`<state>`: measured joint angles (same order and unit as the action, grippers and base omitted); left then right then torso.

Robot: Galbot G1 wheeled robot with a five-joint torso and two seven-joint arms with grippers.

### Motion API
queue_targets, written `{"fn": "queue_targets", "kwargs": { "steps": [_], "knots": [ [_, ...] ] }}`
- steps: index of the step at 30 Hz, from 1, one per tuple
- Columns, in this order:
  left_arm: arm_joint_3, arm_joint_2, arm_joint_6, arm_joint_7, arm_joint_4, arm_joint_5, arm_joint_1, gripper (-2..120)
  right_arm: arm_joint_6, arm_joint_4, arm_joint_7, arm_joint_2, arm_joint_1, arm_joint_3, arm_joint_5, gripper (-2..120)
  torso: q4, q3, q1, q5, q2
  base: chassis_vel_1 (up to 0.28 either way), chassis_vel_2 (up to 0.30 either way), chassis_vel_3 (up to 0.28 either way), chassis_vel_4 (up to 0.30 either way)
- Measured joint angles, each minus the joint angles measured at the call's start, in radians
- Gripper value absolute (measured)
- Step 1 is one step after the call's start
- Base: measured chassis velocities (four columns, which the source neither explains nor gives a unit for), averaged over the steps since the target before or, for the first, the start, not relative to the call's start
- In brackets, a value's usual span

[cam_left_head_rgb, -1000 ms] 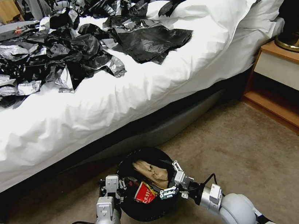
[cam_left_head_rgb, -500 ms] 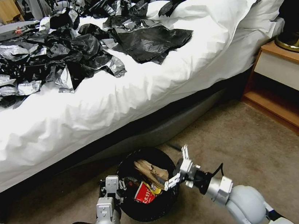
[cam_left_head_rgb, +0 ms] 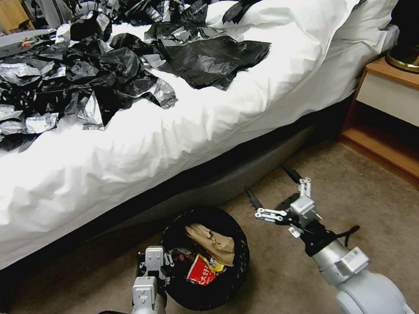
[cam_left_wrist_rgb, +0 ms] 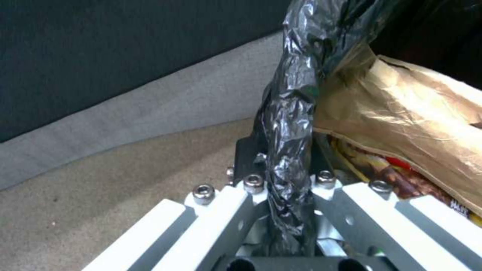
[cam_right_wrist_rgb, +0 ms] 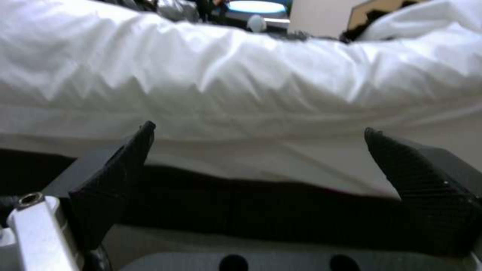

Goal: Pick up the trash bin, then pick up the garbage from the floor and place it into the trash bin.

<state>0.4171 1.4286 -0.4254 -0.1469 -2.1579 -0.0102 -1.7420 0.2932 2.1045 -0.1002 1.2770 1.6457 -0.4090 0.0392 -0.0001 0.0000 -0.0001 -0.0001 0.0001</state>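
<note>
The trash bin [cam_left_head_rgb: 197,295], wrapped in its black bag liner, hangs low over the carpet before the bed. My left gripper [cam_left_head_rgb: 158,268] is shut on its rim; the left wrist view shows the liner rim [cam_left_wrist_rgb: 290,124] pinched in my left gripper [cam_left_wrist_rgb: 282,180]. Garbage lies inside: a brown paper bag [cam_left_head_rgb: 213,239] [cam_left_wrist_rgb: 417,124] and a red-white wrapper [cam_left_head_rgb: 201,273]. My right gripper [cam_left_head_rgb: 271,188] hovers to the right of the bin, open and holding nothing, pointing at the bed base. In its wrist view my right gripper [cam_right_wrist_rgb: 261,150] shows black fingertips [cam_right_wrist_rgb: 118,173] set wide apart.
The bed [cam_left_head_rgb: 175,130] with a white duvet fills the back, strewn with black and silver bags [cam_left_head_rgb: 106,73]. A wooden nightstand [cam_left_head_rgb: 405,121] with a lamp base [cam_left_head_rgb: 415,55] stands at the right. Bare carpet [cam_left_head_rgb: 382,216] spreads right of the bin.
My right gripper has lifted out from over the bin and swung right and forward toward the bed, staying open. The bin and left gripper have hardly moved.
</note>
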Motion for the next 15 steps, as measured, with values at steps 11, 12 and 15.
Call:
{"fn": "queue_targets", "kwargs": {
  "steps": [11, 12, 15],
  "knots": [
    [0.002, 0.002, -0.005, 0.002, -0.015, 0.003, -0.01, 0, 0.026, -0.1, 0.004, 0.018, -0.001, -0.01, 0.008, 100, -0.0001, 0.0, 0.0, -0.0002, 0.0, 0.0, 0.0, 0.0, 0.0],
    [0.002, 0.003, -0.005, 0.003, -0.016, 0.003, -0.012, 0, 0.026, -0.103, 0.003, 0.018, -0.003, -0.011, 0.011, 100, -0.0001, 0.0, 0.0, -0.0003, 0.0, 0.0, 0.0, 0.0, 0.0],
    [0.003, 0.006, -0.005, 0.004, -0.016, 0.003, -0.013, 0, 0.026, -0.108, 0.002, 0.018, -0.008, -0.012, 0.015, 100, -0.0002, 0.0, 0.0, -0.0003, 0.0, 0.0, 0.0, 0.0, 0.0]
  ]
}}
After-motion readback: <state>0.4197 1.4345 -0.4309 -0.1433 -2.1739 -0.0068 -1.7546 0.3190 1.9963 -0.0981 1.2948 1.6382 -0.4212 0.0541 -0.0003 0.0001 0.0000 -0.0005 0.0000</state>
